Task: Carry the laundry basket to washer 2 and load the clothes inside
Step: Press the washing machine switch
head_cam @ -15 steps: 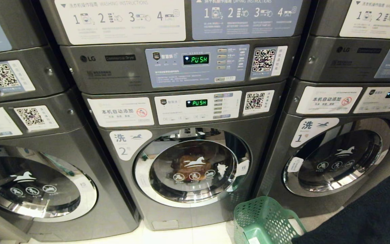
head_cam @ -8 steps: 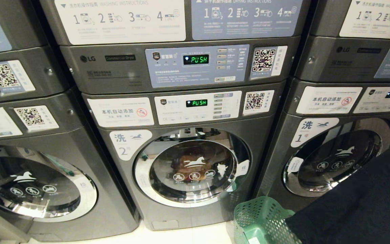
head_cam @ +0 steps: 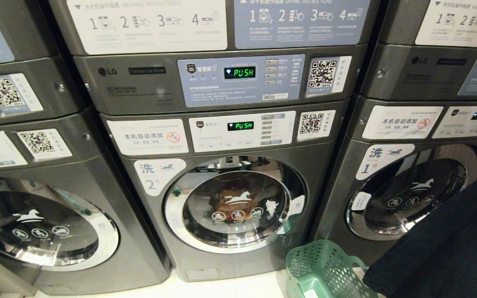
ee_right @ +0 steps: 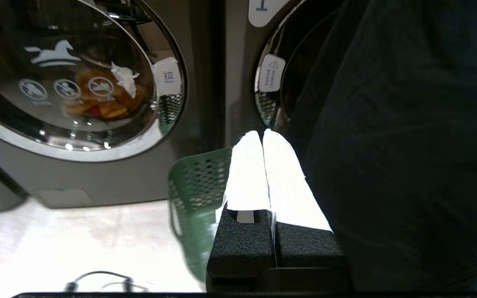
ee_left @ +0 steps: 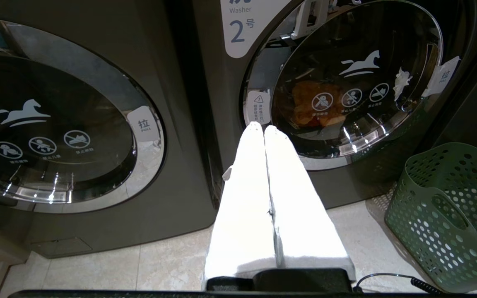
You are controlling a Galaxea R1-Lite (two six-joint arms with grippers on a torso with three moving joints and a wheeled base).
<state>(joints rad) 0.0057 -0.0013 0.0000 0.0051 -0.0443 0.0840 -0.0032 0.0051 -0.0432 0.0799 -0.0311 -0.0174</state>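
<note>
Washer 2 [head_cam: 147, 231] stands straight ahead with its round chrome-rimmed door [head_cam: 236, 207] closed. Behind the glass lie the clothes [head_cam: 232, 200], an orange-brown heap with red in it [ee_right: 97, 105]. The green perforated laundry basket [head_cam: 325, 269] rests on the floor just right of washer 2's front; no garment shows in its visible part [ee_left: 449, 207]. My left gripper [ee_left: 263, 128] hangs shut and empty low before washer 2 [ee_left: 346, 82]. My right gripper [ee_right: 262, 133] is shut and empty just above and beside the basket [ee_right: 197, 186]. Neither gripper shows in the head view.
Washer 1 [head_cam: 408, 194] stands to the right and another grey machine [head_cam: 35, 223] to the left, with dryers stacked above. A large dark blue fabric shape [head_cam: 449, 248], seemingly a person's clothing, fills the lower right, close to my right gripper [ee_right: 408, 145]. Pale floor tiles [ee_left: 97, 265] lie below.
The dark fabric shape at the right has spread from the bottom corner up across washer 1's door and the basket's right side. Washer 2, its door and the basket have stayed put.
</note>
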